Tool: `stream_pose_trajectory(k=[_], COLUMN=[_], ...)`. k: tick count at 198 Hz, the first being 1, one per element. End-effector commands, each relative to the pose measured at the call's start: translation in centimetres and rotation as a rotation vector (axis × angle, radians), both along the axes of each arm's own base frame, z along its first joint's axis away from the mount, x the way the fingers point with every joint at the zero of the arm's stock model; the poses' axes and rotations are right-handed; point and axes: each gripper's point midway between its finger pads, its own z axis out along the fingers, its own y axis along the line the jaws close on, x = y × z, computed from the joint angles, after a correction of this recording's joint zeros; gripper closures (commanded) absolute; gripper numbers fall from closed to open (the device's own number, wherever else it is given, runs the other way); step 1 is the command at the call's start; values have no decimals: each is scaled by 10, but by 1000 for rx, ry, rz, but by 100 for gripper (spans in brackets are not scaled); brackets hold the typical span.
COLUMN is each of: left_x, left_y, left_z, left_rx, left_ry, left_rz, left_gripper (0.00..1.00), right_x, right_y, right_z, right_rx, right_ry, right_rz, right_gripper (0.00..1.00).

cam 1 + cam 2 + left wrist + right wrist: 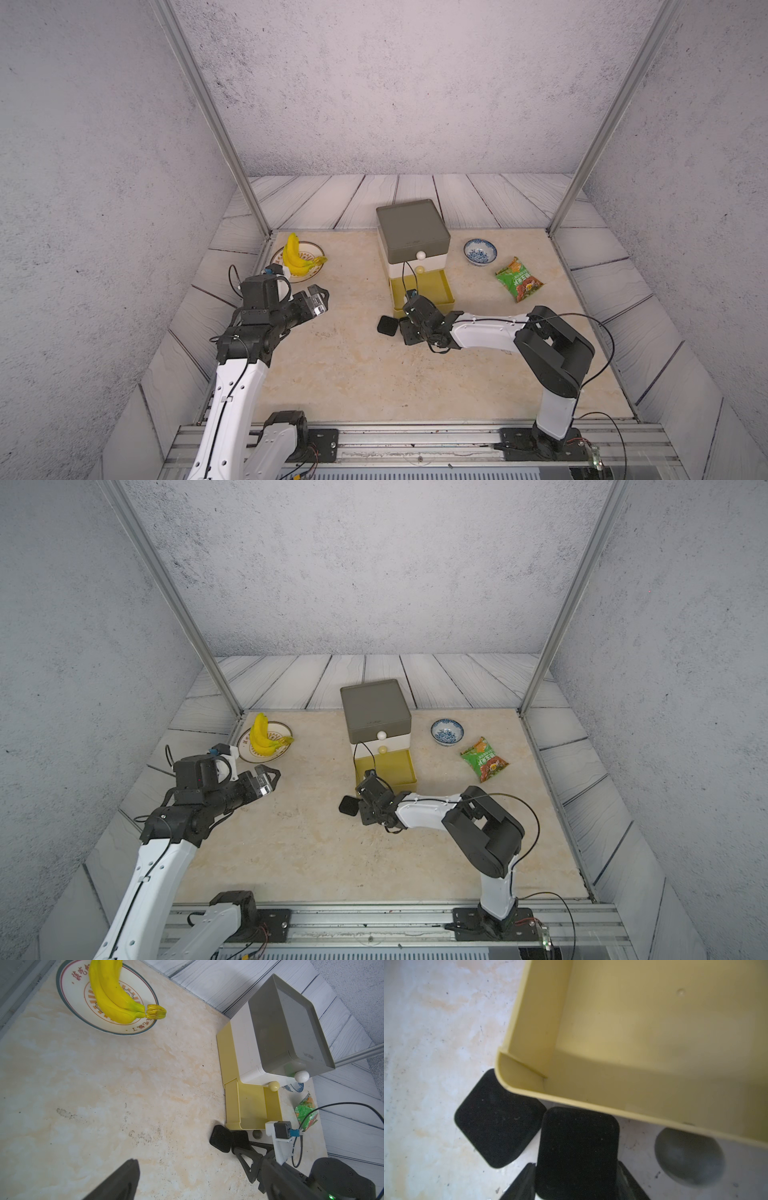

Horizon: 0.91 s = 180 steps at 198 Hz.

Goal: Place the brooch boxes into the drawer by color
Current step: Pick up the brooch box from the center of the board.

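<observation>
GRIP: right gripper (575,1164) pinching sides of black brooch box (577,1145), just in front of pulled-out yellow drawer (612,1088) | LEFT: left gripper (322,301) spread open, empty | RISK: possible snag on drawer front rim during lift; possible dragging of adjacent second black box (496,1120)

Two black boxes (496,1120) beside open yellow drawer (533,1022)

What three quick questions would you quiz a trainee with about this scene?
1. True or false: the yellow drawer is open and empty.
2. How many black boxes can you see?
3. Fill in: the ___ arm's fingers flank one box.

Key:
1. True.
2. Two, both just outside the drawer's front.
3. Right: the right gripper has it between its fingers.
</observation>
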Motion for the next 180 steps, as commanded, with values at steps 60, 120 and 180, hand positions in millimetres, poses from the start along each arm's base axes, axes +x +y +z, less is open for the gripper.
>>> stream_pose_trajectory(k=[60, 120, 180], left_x=[-7, 0, 9], left_y=[5, 3, 2], left_z=[9, 15, 18], left_rx=[21, 3, -8], left_ry=[-21, -42, -43], left_rz=[9, 15, 8], left_gripper=[2, 2, 2], right_x=[-34, 4, 67], right_y=[5, -16, -2], right_z=[66, 127, 99], right_rx=[129, 148, 104], right_ry=[-52, -227, -193], right_rz=[111, 33, 18], right_gripper=[57, 60, 61])
